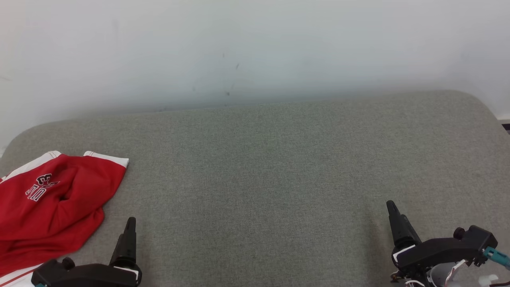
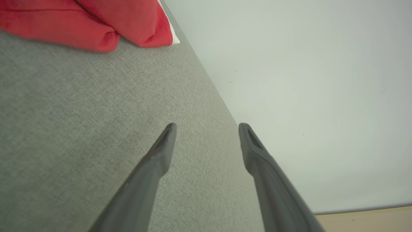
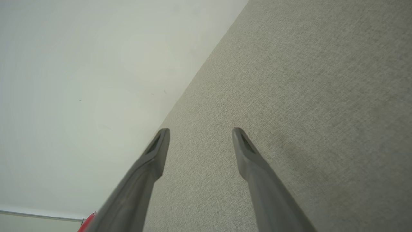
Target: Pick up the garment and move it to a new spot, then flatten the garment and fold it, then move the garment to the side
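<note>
Red garment [image 1: 51,203] lies just beside the left tool [image 2: 207,129], far from the right tool [image 3: 200,132], both spread apart

At eight o'clock in the head view the garment [image 1: 51,207] is bright red with white bands and a white, dark-outlined print; the padded surface [image 1: 279,179] is plain grey-green with a fine weave; the wall [image 1: 255,48] at twelve o'clock is off-white with a few dark specks; the left gripper [image 2: 207,127] and right gripper [image 3: 200,132] are matt black; the connector [image 1: 496,255] at four o'clock is teal.
</note>
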Motion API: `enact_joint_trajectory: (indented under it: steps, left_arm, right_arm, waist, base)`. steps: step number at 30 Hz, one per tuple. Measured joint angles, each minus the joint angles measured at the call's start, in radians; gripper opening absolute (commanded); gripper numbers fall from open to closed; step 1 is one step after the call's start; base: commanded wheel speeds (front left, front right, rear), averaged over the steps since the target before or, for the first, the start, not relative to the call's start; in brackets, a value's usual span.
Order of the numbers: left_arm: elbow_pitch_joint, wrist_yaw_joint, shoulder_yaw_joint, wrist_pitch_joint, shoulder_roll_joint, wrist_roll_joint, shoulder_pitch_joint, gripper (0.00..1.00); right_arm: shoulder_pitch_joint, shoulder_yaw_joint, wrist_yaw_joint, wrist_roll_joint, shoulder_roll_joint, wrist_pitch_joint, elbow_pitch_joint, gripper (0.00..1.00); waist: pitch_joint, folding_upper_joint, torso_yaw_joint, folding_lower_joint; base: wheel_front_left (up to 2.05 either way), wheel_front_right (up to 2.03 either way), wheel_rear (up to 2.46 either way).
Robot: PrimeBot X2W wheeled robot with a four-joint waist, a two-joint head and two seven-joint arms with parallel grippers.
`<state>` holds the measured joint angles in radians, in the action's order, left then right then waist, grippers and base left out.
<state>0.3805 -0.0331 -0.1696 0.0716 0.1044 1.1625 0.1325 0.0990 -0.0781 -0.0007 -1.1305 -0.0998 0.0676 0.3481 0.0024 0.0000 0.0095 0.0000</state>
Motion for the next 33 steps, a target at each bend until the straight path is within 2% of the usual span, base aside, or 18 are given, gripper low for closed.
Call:
enact_joint_trajectory:
  steps: [5, 28, 33]
  left_arm:
    - [0.003, 0.014, -0.029, 0.013, 0.012, -0.056, 0.004, 1.0]
    - [0.055, 0.085, -0.2, 0.097, 0.093, -0.434, 0.09, 1.0]
    - [0.069, 0.096, -0.232, 0.116, 0.103, -0.508, 0.105, 1.0]
  right_arm:
    - [0.015, -0.007, -0.01, 0.059, -0.01, 0.014, -0.002, 1.0]
    - [0.101, -0.179, -0.071, 0.547, -0.102, 0.101, 0.041, 1.0]
    - [0.128, -0.208, -0.081, 0.621, -0.106, 0.119, 0.065, 1.0]
  waist:
    - [-0.001, 0.0, -0.002, 0.0]
    - [-0.006, 0.0, -0.038, 0.0]
    - [-0.007, 0.0, -0.043, 0.0]
  base:
    - [0.0, 0.0, 0.0]
    - [0.0, 0.0, 0.0]
    - [0.0, 0.0, 0.0]
